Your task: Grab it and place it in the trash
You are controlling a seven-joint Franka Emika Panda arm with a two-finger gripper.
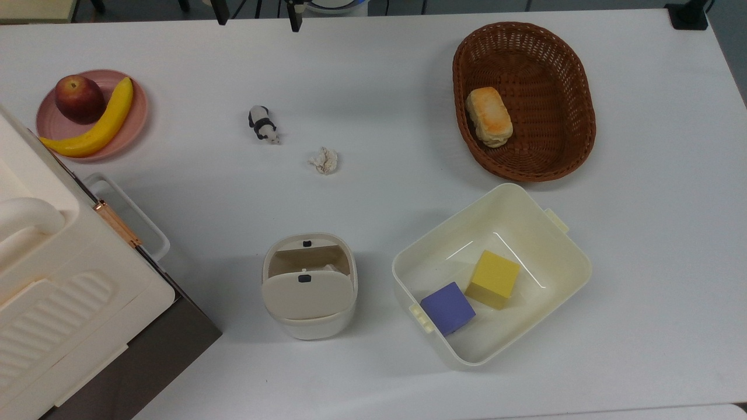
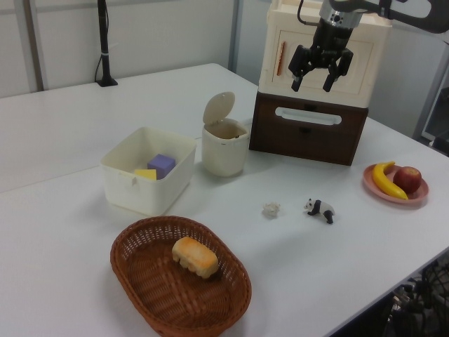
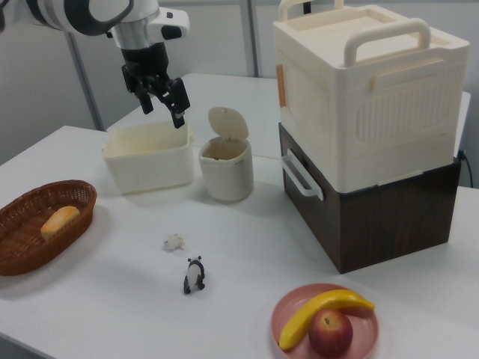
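A small crumpled off-white paper wad (image 3: 174, 241) lies on the white table (image 3: 247, 247), just beside a toy panda (image 3: 194, 274) (black and white, nearer the right view's camera). Further back stands the cream bin (image 3: 226, 168), lid tipped up. Above and behind, the gripper (image 3: 160, 96) hangs high, fingers spread, holding nothing.

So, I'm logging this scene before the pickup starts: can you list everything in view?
paper wad: 1, off-white, mid-table beside the panda
trash bin: 1, cream, lid up, between tub and drawer unit
panda figurine: 1, black-and-white
tub: 1, cream
blocks: 2, yellow and purple, inside tub
basket: 1, brown wicker
bread roll: 1, golden, in basket
plate: 1, pink
banana: 1, yellow, on plate
apple: 1, red, on plate
drawer unit: 1, cream over dark brown
gripper: 1, black, open, raised above table
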